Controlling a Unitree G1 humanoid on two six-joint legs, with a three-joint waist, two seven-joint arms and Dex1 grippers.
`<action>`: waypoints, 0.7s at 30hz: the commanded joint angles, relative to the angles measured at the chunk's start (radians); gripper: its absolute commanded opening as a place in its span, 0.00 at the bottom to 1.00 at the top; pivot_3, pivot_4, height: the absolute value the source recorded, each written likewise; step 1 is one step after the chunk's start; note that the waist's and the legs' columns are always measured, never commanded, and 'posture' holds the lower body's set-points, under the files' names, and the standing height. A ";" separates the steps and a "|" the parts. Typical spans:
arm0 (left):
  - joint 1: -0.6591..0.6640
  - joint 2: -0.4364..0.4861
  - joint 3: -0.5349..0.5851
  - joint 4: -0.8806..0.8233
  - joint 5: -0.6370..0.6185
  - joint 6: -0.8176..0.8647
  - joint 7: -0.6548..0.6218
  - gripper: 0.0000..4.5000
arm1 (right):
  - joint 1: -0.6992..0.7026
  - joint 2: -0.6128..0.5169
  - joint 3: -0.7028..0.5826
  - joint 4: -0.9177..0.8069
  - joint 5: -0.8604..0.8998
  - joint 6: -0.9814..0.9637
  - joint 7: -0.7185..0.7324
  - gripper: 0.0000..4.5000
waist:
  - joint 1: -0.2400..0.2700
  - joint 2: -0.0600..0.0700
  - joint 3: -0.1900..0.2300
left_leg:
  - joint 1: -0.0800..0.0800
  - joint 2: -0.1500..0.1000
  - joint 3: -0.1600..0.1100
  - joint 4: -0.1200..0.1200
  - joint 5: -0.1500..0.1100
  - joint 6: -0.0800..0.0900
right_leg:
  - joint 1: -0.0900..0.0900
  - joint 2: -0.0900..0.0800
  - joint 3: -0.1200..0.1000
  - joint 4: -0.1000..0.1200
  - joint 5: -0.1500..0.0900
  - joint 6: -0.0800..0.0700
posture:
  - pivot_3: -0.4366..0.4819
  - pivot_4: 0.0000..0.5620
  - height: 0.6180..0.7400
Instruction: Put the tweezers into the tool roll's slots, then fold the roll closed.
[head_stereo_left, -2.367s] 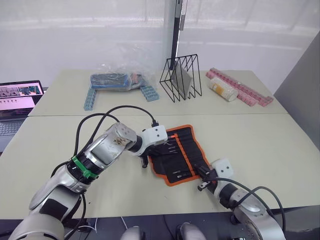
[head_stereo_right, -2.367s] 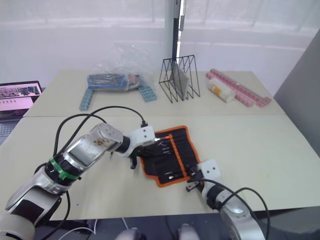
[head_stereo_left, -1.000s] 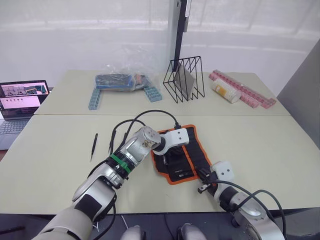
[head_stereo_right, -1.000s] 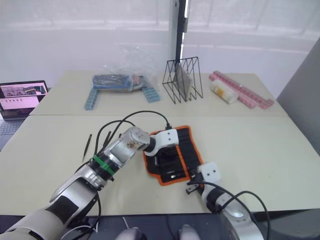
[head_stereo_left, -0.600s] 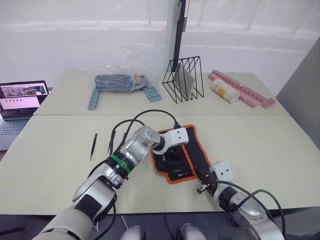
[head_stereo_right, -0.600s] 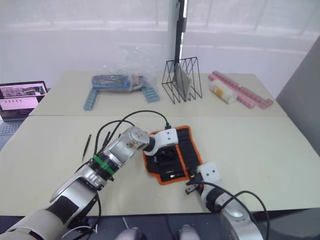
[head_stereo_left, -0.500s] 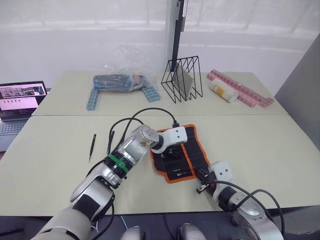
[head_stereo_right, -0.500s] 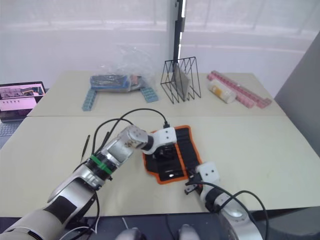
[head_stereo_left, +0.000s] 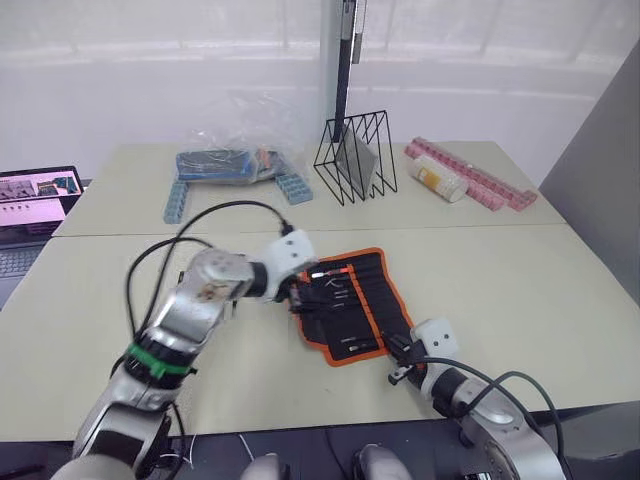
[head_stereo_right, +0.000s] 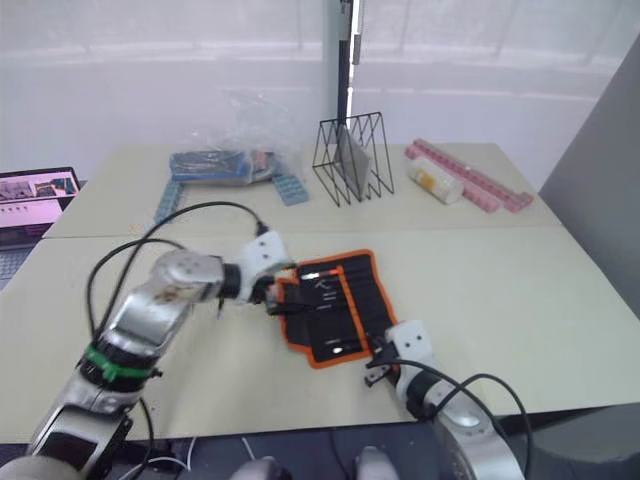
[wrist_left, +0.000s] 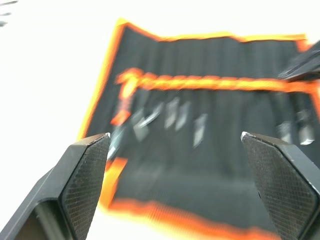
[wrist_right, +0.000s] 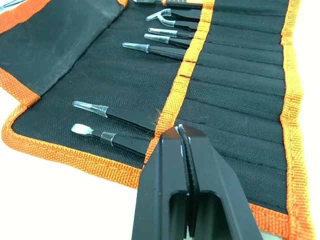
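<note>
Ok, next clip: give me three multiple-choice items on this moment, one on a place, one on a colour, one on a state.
1. Where does the tool roll lie?
A. on the near table, between the two arms
B. inside the wire rack
C. on the laptop

2. What colour is the roll's edging?
A. blue
B. orange
C. white

3. How do the left end effector and the right end effector stand?
A. both shut
B. left shut, right open
C. left open, right shut

Answers: 1 A, it lies flat and unfolded on the table; 2 B, orange trim runs round the black fabric; 3 C, the left's fingers stand wide apart, the right's meet at the tips.
</note>
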 joint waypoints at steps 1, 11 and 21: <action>0.105 0.035 0.172 -0.087 -0.067 -0.026 0.042 0.99 | 0.007 -0.018 0.012 0.054 -0.005 0.042 0.019 0.00 | 0.004 0.000 0.000 | 0.000 0.000 0.000 0.000 0.000 0.000 | 0.000 0.000 0.000 0.000 0.000 0.000 | 0.48 0.27 0.87; 0.648 -0.044 0.624 -0.293 -0.213 -0.059 0.193 0.99 | -0.027 -0.059 -0.016 0.098 0.003 0.028 0.071 0.00 | 0.006 -0.001 -0.001 | 0.000 0.002 0.000 -0.001 0.000 -0.001 | 0.000 -0.002 0.000 -0.001 0.000 0.000 | 0.48 0.27 0.87; 1.045 -0.312 0.794 -0.491 -0.286 -0.181 0.368 0.99 | -0.043 -0.084 -0.024 0.127 0.004 0.022 0.119 0.00 | 0.028 -0.004 -0.002 | 0.005 0.003 -0.003 -0.002 -0.001 -0.001 | 0.012 -0.015 -0.004 -0.012 0.000 -0.001 | 0.48 0.27 0.87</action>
